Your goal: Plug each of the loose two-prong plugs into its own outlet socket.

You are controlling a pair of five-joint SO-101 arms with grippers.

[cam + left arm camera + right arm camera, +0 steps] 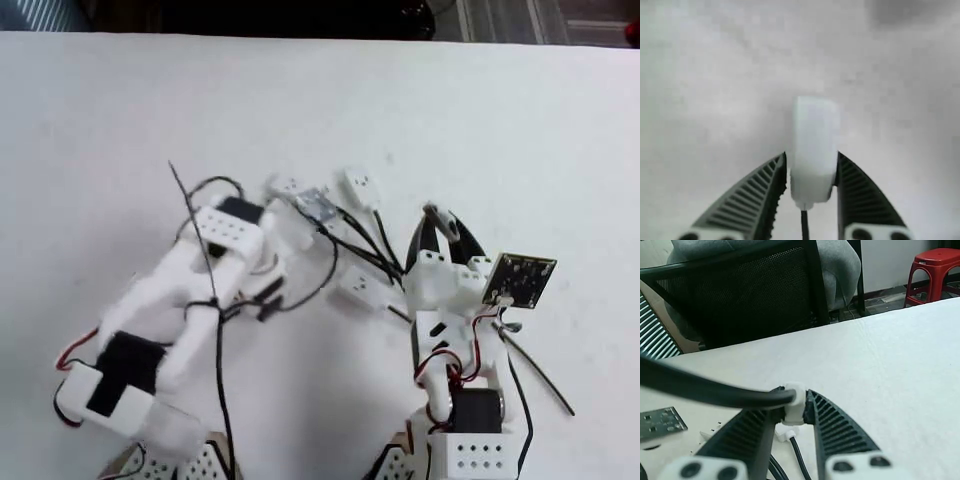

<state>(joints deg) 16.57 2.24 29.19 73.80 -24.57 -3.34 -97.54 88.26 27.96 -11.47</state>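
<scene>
Plugs are pinched in both sets of jaws: one white plug (812, 135) by the left gripper (811, 157), a second plug (796, 407) by the right gripper (793, 392), near the middle of the desk (500, 120). Light, rigid, smooth shells are judged likely; flat sides are best gripped, and pull from the stiff black cord (715, 390) allowed for.

The white table (480, 110) was viewed from overhead by the high camera. Its surface was shared, close up, by both wrist cameras, the right aimed at a chair (740, 300).

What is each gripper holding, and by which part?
Left gripper pinches a white plug body by its sides at the wired end. Right gripper clamps a white connector where its black cable enters.
</scene>
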